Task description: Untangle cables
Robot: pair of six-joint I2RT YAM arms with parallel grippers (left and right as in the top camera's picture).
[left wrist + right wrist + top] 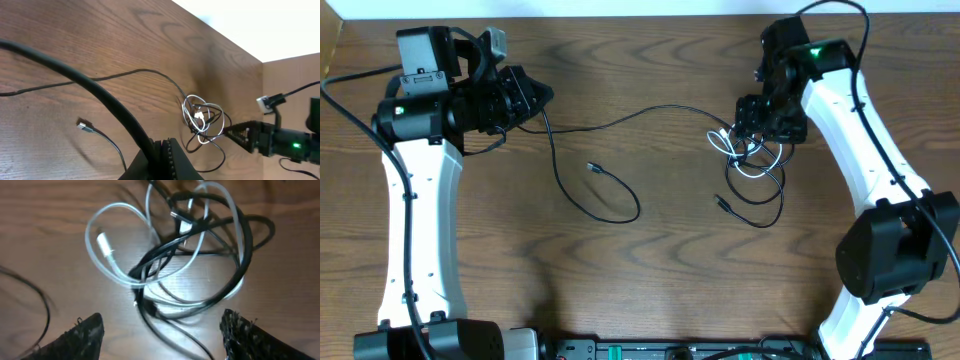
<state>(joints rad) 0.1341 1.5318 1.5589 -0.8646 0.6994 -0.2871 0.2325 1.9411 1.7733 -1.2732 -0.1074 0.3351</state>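
Observation:
A tangle of thin black cables and one white cable [752, 155] lies on the wooden table at the right; it also shows in the left wrist view [202, 120] and the right wrist view [175, 265]. The white cable [107, 245] loops through the black ones. One long black cable [640, 115] runs from the tangle to my left gripper [538, 98], which is shut on it [162, 150]. From there it loops down to a loose plug [592, 168] [84, 126]. My right gripper [760, 128] is open just above the tangle, fingers spread on either side [162, 335].
A second black plug end [722, 203] lies on the table below the tangle. The table's far edge [620, 18] meets a white surface behind. Robot bases and dark equipment [670, 350] sit along the front edge.

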